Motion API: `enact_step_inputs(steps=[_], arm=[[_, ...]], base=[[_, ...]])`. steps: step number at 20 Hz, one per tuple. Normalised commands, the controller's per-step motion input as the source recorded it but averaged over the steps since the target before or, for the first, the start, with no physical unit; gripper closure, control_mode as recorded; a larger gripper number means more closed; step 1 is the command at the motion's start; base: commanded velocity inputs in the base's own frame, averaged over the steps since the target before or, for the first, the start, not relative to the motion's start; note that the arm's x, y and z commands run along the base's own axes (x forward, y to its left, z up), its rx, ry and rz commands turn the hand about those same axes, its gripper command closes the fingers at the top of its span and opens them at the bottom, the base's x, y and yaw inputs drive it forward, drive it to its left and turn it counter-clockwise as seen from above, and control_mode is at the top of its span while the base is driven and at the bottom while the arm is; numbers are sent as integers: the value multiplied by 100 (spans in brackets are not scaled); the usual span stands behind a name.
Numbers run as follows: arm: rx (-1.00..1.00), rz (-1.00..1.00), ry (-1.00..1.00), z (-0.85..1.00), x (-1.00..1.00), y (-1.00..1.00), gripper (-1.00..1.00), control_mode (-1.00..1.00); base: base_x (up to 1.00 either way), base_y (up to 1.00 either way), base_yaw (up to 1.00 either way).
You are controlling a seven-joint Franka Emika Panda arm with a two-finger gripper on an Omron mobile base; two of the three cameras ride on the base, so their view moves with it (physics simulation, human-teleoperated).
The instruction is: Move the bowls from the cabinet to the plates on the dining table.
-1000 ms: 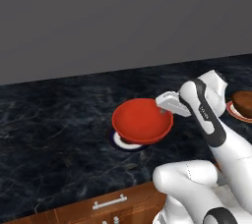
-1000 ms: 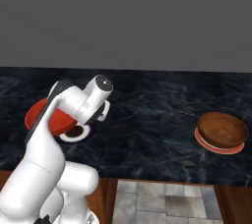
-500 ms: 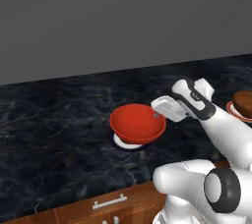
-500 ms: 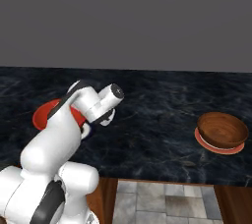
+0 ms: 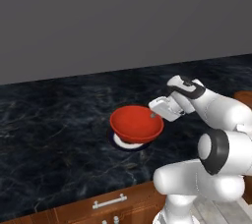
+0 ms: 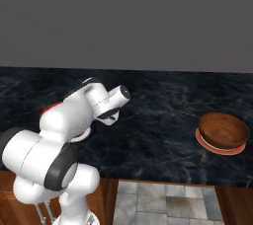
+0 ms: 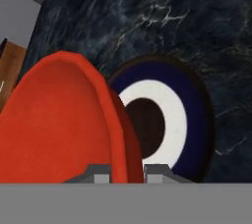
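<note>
- The brown bowl [image 6: 223, 129] already sits on the orange-red-rimmed plate [image 6: 218, 148], well to the right of the navy plate on the black marbled desk [image 6: 158, 135]; that half of the job looks finished.
- The red bowl [image 5: 137, 124] is just over the navy plate [image 5: 122, 143], held a little above it and tipped, so the second placement is, in my judgement, nearly done but not complete.
- The tool [image 5: 156, 115] is pinched narrow on the red bowl's rim at the side of the bowl farthest from the plate's left edge; in the hand view the two tips [image 7: 101, 171] stand either side of the bowl's wall.
- In the hand view the navy plate [image 7: 197, 115] shows its white ring around a dark centre, the plate's own pattern, with the red bowl [image 7: 59, 120] beside and above it.
- What is left: lower and level the bowl onto the navy plate, then let go.
- Hard to tell: whether the bowl's base touches the plate at all; the left base view shows a sliver of plate beneath it, but the gap is not clear.
- In the right base view the arm covers nearly all of the red bowl [image 6: 49, 109] and the plate under it.
- The inside of the cabinet is out of the views, so I cannot say whether any bowl remains there.
</note>
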Motion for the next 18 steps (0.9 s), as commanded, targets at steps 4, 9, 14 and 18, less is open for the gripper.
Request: enact_step_inputs(steps=[4,9,14,18], arm=[[0,9,-4,-19,26,8,100,-100],[0,9,-6,-19,23,11,100,-100],[0,9,-5,-19,24,9,100,-100],[0,8,-5,-19,24,7,100,-100]], base=[[0,0,0],[0,0,0],[0,0,0],[0,0,0]])
